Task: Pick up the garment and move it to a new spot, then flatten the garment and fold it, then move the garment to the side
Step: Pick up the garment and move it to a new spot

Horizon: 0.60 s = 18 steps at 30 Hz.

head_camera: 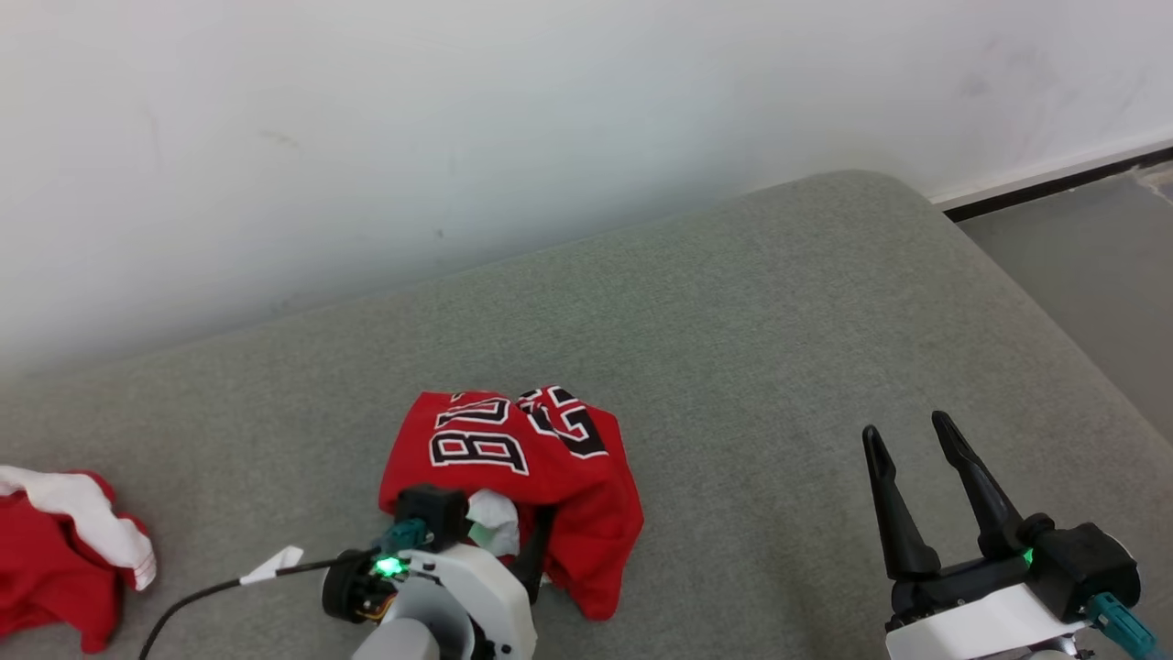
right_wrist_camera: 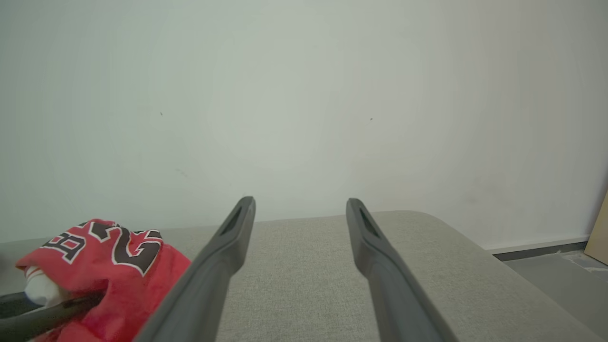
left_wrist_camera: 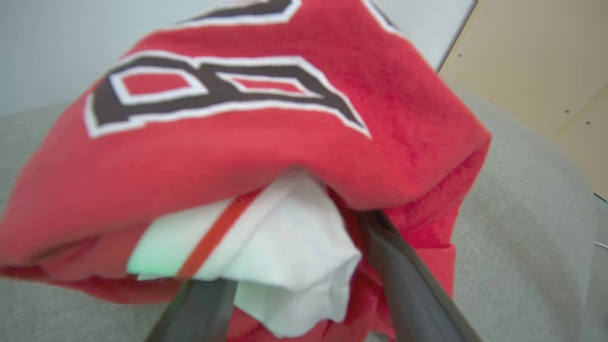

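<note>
The left gripper has its 2 dark fingers spread apart, their tips hidden under the garment, and a white fold with 1 red stripe sits loose between them. The garment, a red jersey with black letters edged in white, lies crumpled in a heap on the grey cushion, towards the middle of the cushion's near side. The right gripper hovers over the cushion's right part, well apart from the garment, its 2 fingers wide apart with nothing between them. A second red and white cloth lies at the cushion's left end. A pale wall rises behind the cushion's far edge, and grey floor shows past the cushion's rounded right corner.
</note>
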{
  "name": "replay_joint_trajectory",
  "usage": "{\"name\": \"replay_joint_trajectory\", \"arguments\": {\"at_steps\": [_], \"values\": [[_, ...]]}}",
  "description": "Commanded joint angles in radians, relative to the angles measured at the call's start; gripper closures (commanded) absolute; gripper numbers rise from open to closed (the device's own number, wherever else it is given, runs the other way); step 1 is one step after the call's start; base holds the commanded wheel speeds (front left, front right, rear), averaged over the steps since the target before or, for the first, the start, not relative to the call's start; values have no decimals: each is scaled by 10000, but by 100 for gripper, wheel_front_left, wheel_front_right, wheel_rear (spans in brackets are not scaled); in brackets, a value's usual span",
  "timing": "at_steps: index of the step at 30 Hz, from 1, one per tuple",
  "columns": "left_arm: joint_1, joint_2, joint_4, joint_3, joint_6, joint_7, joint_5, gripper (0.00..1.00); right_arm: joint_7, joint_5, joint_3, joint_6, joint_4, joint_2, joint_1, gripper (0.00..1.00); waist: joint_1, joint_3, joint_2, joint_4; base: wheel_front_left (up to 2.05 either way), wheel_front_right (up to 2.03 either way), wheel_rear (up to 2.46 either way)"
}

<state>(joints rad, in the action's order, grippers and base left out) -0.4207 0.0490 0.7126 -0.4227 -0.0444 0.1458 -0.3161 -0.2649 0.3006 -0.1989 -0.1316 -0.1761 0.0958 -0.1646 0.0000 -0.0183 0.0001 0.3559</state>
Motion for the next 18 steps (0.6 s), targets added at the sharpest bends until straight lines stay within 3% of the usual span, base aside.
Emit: {"name": "replay_joint_trajectory", "arguments": {"at_steps": [1,12,18], "values": [[-83,38,1,-19,-1,114,-68,0,11,-39,40,18,17,2,73,0,0,39,-1,-156,0,0,0],[628,593,-1292,-234,4,246,5,0,11,-205,622,18,191,55,312,0,0,275,-1,-1457,0,0,0],[1404,1065,-2748,136,377,276,-229,0,11,-254,699,18,257,102,451,0,0,409,-1,-1895,0,0,0]]}}
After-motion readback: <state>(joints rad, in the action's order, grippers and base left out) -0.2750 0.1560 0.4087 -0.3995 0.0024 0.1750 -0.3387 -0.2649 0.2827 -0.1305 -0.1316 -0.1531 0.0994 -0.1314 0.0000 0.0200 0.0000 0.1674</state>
